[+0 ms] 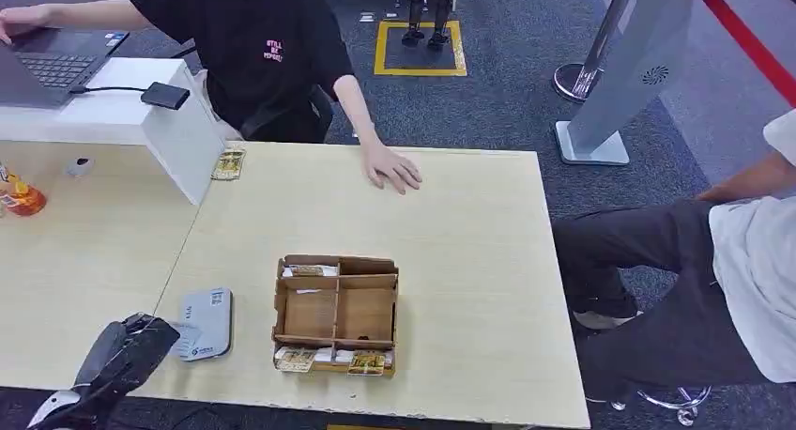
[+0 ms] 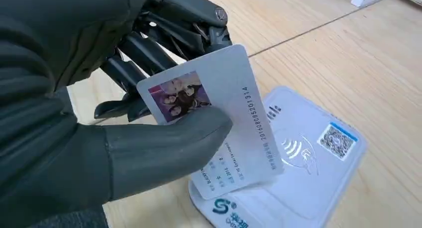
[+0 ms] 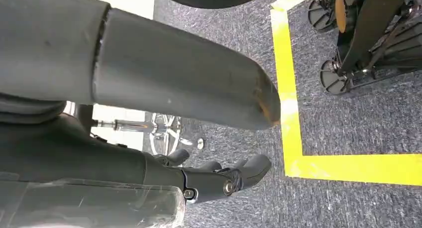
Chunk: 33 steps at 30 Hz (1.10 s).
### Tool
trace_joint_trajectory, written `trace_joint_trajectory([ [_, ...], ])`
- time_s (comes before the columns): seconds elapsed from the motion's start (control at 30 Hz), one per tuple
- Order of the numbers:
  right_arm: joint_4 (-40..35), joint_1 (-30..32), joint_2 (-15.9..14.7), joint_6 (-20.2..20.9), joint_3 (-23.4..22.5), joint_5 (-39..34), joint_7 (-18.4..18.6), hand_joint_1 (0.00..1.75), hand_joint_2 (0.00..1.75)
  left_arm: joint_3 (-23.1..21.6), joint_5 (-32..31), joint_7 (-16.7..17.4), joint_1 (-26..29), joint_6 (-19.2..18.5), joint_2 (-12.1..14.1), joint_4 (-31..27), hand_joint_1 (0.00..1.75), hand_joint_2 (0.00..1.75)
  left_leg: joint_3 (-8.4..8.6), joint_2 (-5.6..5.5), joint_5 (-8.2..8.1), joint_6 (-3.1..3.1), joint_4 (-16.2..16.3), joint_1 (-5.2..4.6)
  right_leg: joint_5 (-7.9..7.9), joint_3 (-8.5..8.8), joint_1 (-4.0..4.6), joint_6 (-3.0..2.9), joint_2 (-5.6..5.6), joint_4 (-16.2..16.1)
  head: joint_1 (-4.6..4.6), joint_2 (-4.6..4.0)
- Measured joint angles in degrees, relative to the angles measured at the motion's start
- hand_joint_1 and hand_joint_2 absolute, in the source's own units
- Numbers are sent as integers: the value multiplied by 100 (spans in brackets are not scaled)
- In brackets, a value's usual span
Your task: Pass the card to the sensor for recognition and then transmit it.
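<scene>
Left hand (image 2: 114, 113) pinches card (image 2: 224, 123) numbered 201608085201314 over sensor (image 2: 308, 173) | right hand (image 3: 209, 153) fingers apart, empty

The left hand (image 2: 124, 108) is dark grey, with a thick smooth thumb and slimmer black fingers (image 2: 149, 54) jointed by a round silver screw; the right hand (image 3: 199, 138) has the same fat grey thumb, scuffed pale at its tip; beside it, black fingers carry small screws.
</scene>
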Motion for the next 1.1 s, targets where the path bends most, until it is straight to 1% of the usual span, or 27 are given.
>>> trace_joint_trajectory([
  [0.2, 0, 0, 0, -2, 0, 0, 0, 0, 0, -44, -110, 20, 39, 114, -31, -11, 175, 175, 0, 0, 0, 0, 0, 0, 0, 0, 0, 0, 0, 0, -2, 0],
  [0.43, 0, 0, 0, -13, 0, -20, 0, 0, 0, -278, -720, 184, 74, 418, -77, -140, 175, 175, 0, -1, 0, 0, 0, 0, 0, 1, 0, 0, -2, 0, -2, 0],
  [0.7, 0, -1, 0, -26, 0, -46, -4, 0, 0, -540, -1089, 297, 72, 617, -168, -199, 175, 175, 1, -1, 0, 0, 0, -1, 0, 1, 0, 0, -2, 0, -2, 0],
  [0.93, 0, -1, 0, -31, -2, -66, -26, 0, 0, -597, -1312, 385, 81, 676, -166, -245, 175, 175, 1, -1, 0, 0, 0, 0, 0, 2, 0, 0, -2, 0, 0, 0],
  [1.1, 0, -1, 0, -31, -4, -68, -26, 0, 0, -605, -1362, 396, 84, 682, -166, -247, 175, 175, 1, -1, 0, 0, 0, 0, 0, 2, 0, 0, -2, 0, 0, 0],
])
